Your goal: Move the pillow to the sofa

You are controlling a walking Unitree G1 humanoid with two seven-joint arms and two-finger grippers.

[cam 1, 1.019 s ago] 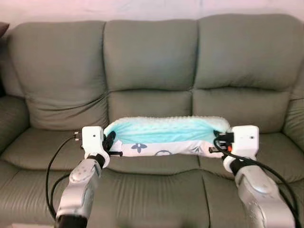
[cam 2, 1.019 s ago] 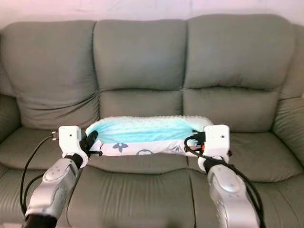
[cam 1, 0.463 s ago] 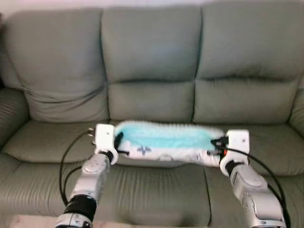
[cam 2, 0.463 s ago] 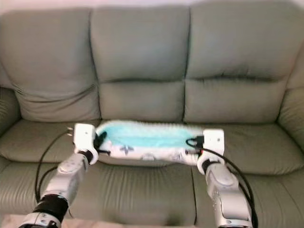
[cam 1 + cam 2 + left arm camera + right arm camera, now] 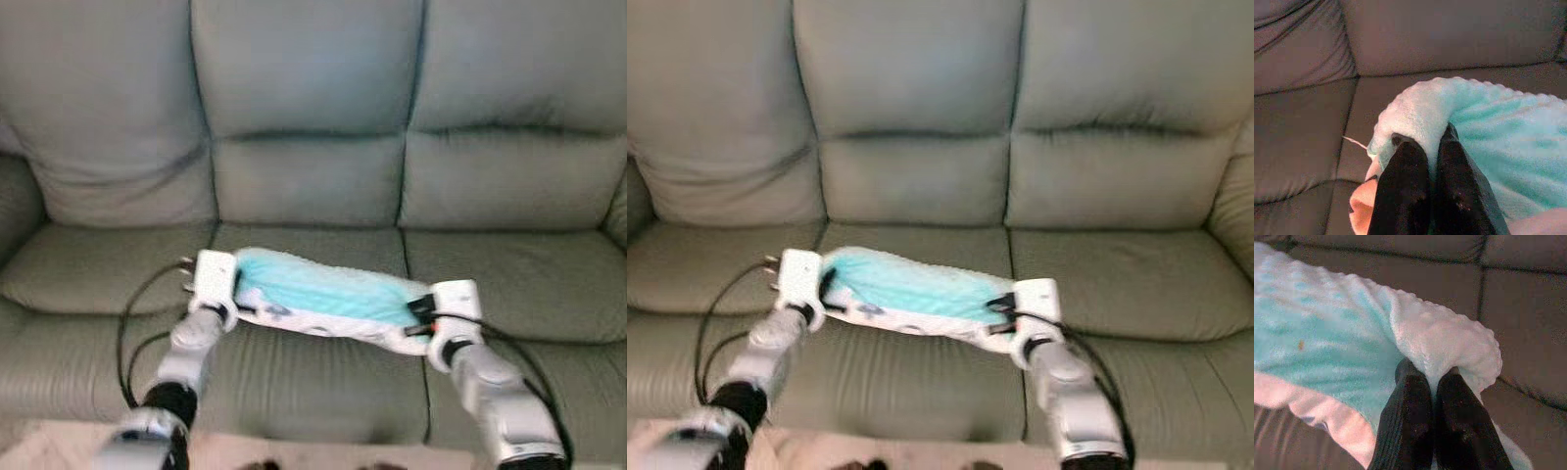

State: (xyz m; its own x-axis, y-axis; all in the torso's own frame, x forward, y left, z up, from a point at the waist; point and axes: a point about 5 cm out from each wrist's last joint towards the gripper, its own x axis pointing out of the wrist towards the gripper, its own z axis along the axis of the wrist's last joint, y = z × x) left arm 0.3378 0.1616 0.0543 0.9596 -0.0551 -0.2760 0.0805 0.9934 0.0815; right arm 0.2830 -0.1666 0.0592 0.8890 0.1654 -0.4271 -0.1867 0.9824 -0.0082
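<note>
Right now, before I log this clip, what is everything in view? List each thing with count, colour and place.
sofa: one, grey-green, three seats wide, straight ahead of the robot.
pillow: one, teal fuzzy top with a white patterned underside, held stretched between both grippers over the middle seat, its right end lower.
floor: a pale strip below the sofa front.
cables: black, looping from each wrist.
left gripper: one, black fingers pinched on the pillow's left end.
right gripper: one, black fingers pinched on the pillow's right end.
arms: two, silver, reaching forward from the bottom of the head views.
</note>
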